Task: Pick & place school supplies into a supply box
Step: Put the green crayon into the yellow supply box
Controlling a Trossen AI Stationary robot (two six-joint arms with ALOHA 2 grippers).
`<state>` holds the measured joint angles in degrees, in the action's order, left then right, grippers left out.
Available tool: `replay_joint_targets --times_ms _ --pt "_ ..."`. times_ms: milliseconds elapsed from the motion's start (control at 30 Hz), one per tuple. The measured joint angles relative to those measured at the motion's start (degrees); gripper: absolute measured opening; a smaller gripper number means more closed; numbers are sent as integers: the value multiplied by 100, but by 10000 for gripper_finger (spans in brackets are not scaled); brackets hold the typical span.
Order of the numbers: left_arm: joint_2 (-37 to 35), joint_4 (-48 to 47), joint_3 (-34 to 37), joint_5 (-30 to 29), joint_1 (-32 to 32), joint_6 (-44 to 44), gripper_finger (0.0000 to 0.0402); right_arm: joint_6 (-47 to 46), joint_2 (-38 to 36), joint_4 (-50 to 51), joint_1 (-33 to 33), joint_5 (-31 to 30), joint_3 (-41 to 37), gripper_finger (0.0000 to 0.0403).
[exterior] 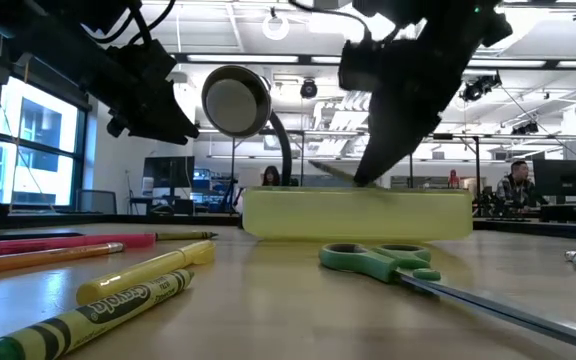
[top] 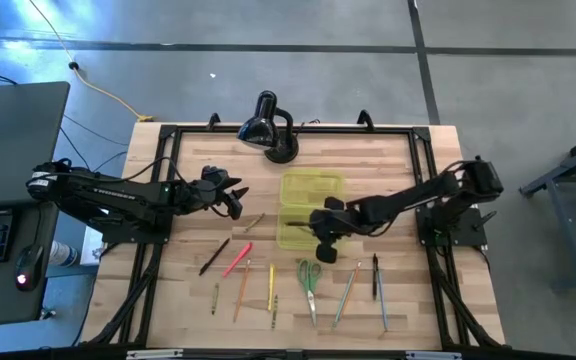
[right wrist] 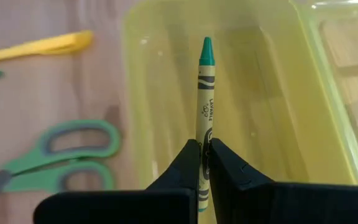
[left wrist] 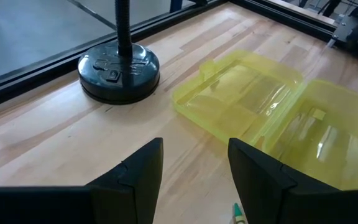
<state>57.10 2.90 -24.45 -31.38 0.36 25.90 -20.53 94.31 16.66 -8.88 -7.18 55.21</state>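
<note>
The supply box lies open on the table, a translucent yellow-green tray and lid side by side. My right gripper hangs over the nearer half, shut on a green-tipped crayon. My left gripper is open above bare table left of the box, touching nothing. Several pencils and pens and green-handled scissors lie flat near the table's near edge. The low view shows the scissors and yellow crayons in front of the box. My right gripper pinches the crayon's rear part between its two fingers. The crayon runs forward along the fingers, and its green tip points away from them. The fingers slant down at the box from above. The crayon is lifted clear over the box's nearer half.
A black desk lamp stands at the table's far edge, its round base just beyond the box. A black frame borders the tabletop. Bare wood lies between the left gripper and the box.
</note>
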Motion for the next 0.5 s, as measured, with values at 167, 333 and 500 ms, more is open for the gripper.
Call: replay_joint_targets --times_ms 167,333,500 --pt "0 2 0 63 0 16 216 -15 246 -112 73 217 -1 5" --pt "0 -1 0 63 1 14 216 -18 395 -157 64 326 -1 32" --pt "0 -1 0 62 0 17 216 -145 395 -278 63 658 -1 67"
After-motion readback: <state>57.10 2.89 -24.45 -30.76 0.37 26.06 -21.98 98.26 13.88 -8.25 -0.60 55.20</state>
